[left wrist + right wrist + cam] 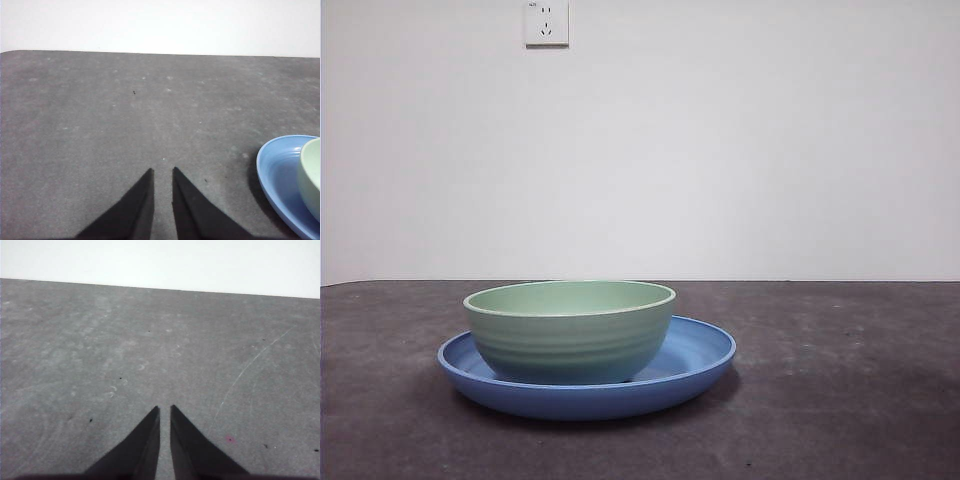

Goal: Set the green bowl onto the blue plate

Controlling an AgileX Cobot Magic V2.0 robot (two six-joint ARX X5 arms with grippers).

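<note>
The green bowl (570, 328) stands upright inside the blue plate (700, 362) on the dark grey table, left of centre in the front view. In the left wrist view the plate (277, 172) and part of the bowl (312, 175) show at the picture's edge. My left gripper (163, 171) is shut and empty over bare table, apart from the plate. My right gripper (164, 408) is shut and empty over bare table; neither bowl nor plate shows in its view. No arm shows in the front view.
A white wall stands behind the table, with a white socket (546, 22) high on it. The table's far edge (150, 53) runs along the wall.
</note>
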